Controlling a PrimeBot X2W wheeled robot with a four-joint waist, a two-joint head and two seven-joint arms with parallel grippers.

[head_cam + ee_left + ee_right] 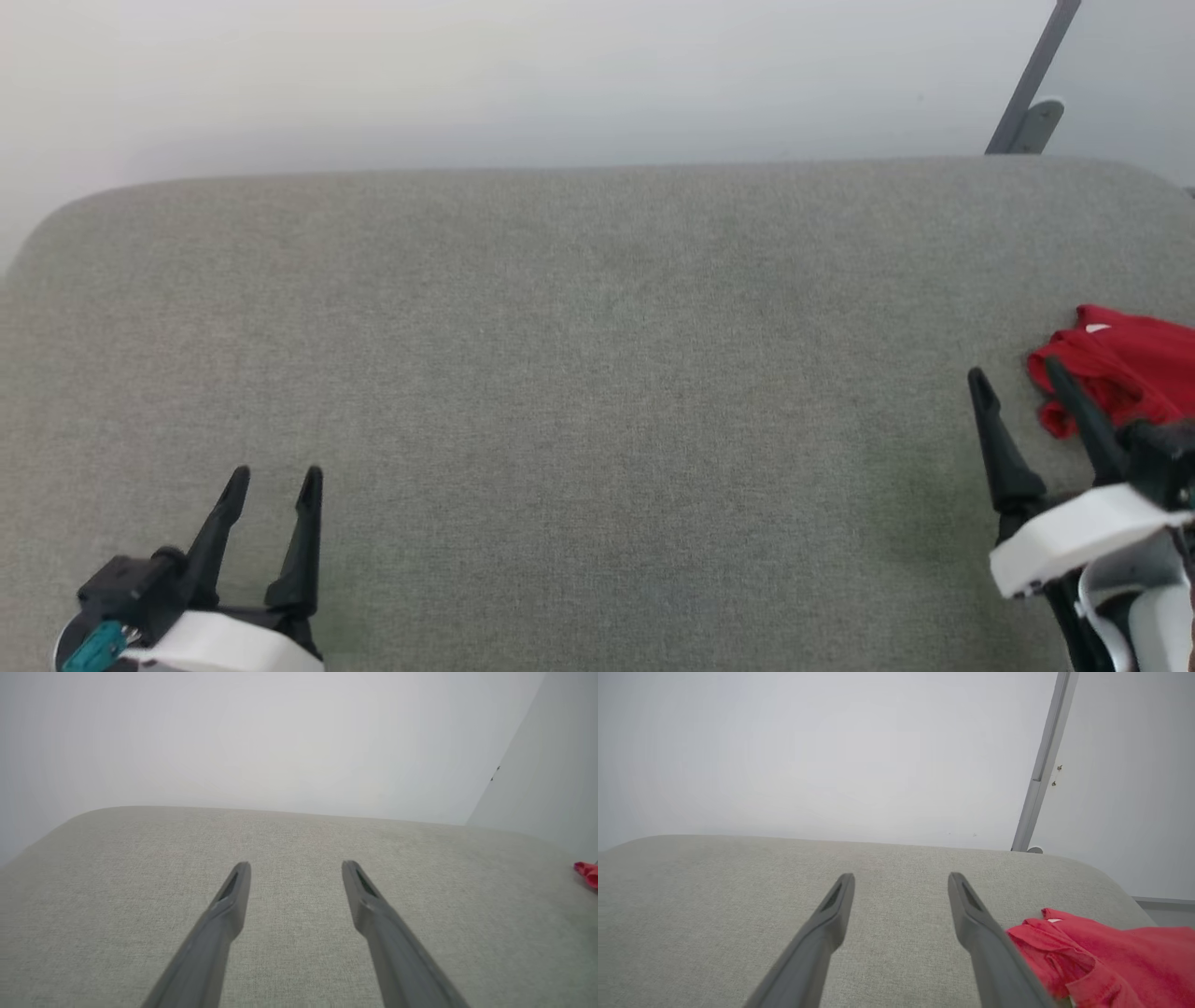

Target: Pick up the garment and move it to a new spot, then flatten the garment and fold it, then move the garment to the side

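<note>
Both sets of fingers spread, empty: my left gripper hovers near-left; my right gripper sits beside the bunched garment at far right, probably being the closer arm.

Soft even light, faint shadows, wrist views hazy.

perhaps a lab: grey padded table

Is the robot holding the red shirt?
No, nothing is held. The left gripper and right gripper are both open, and the garment lies crumpled on the grey surface beside the right one.
</note>
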